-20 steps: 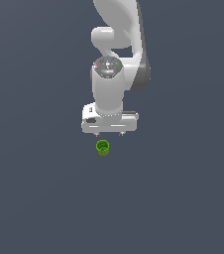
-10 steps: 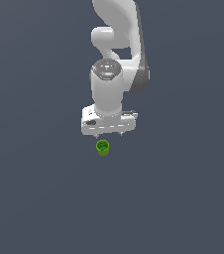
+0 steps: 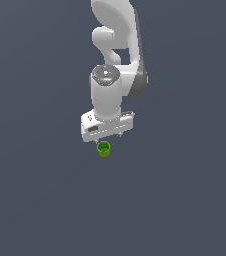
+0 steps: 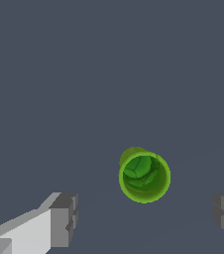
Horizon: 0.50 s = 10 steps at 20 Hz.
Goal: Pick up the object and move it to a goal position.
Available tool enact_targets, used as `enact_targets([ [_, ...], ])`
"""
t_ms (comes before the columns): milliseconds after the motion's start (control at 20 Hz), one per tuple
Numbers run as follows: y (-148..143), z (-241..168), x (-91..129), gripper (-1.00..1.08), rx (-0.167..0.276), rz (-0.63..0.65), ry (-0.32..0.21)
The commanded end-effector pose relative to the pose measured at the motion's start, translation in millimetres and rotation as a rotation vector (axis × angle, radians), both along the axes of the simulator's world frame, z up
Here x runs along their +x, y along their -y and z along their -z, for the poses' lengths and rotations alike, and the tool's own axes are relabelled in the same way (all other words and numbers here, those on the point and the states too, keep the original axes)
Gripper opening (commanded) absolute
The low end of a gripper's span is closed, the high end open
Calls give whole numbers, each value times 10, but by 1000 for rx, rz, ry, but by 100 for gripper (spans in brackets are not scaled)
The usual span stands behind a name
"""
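Note:
The object (image 3: 103, 149) is a small bright green hollow cylinder standing upright on the dark grey floor, just below the white gripper (image 3: 108, 138) in the exterior view. In the wrist view the object (image 4: 144, 176) shows its darker inside from above. It sits between the two grey fingertips (image 4: 64, 219), about midway, touching neither. The gripper (image 4: 146, 216) is open and holds nothing. It hovers above the cup, with the fingers spread much wider than the cup.
The white arm (image 3: 116, 55) rises from the gripper toward the top of the exterior view. A plain dark grey floor (image 3: 185, 200) surrounds the cup on all sides.
The gripper has turned a little about its vertical axis and shifted slightly over the cup. The green cup has not moved.

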<state>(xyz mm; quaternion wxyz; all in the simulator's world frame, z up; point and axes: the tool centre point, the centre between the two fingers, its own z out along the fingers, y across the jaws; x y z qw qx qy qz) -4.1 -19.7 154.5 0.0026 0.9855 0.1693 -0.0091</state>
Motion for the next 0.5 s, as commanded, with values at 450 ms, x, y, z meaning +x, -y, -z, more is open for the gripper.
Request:
enact_targets([
  [450,92,196,-22,100,1,-305,0],
])
